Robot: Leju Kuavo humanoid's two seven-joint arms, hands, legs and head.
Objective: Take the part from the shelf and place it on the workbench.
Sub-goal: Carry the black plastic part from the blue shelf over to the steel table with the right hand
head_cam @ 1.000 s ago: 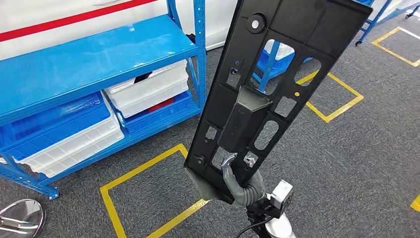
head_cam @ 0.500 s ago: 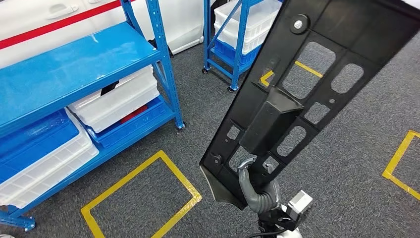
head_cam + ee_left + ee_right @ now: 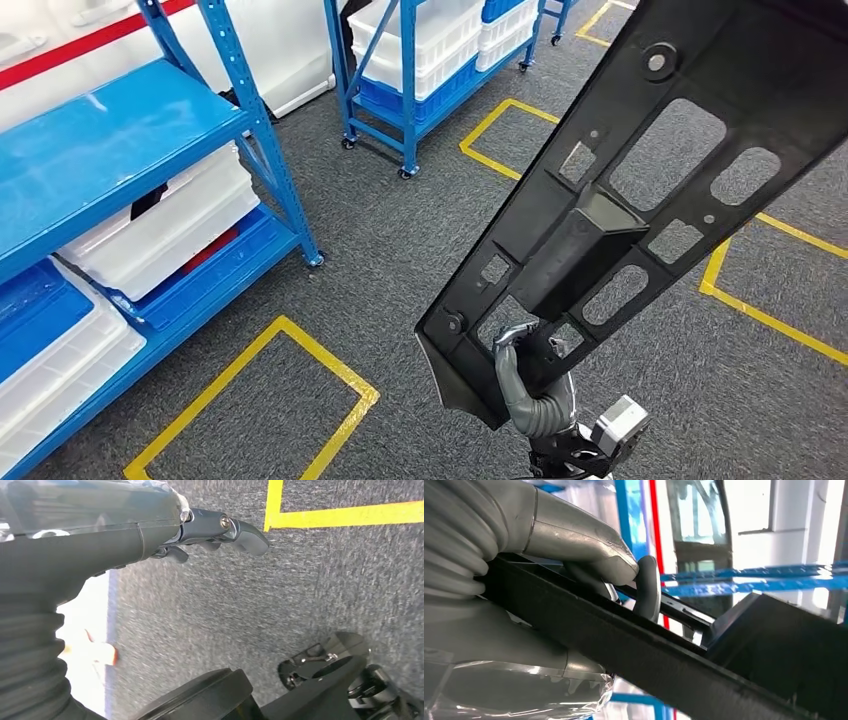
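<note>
I have the black part (image 3: 640, 190) off the shelf (image 3: 110, 150), carried high over the carpet; my right hand (image 3: 530, 385) has its fingers (image 3: 647, 587) hooked through a cut-out at its lower end, probably so the long plate clears the racks. Left hand (image 3: 200, 530) hangs with fingers curled in, holding nothing. Blue racks with white bins (image 3: 160, 225) stand close on my left; I see no counter.

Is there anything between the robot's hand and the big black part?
No. The right hand already grips the black part at its lower end, its fingers hooked through one of the openings. The workbench isn't visible, so the way there cannot be judged.
</note>
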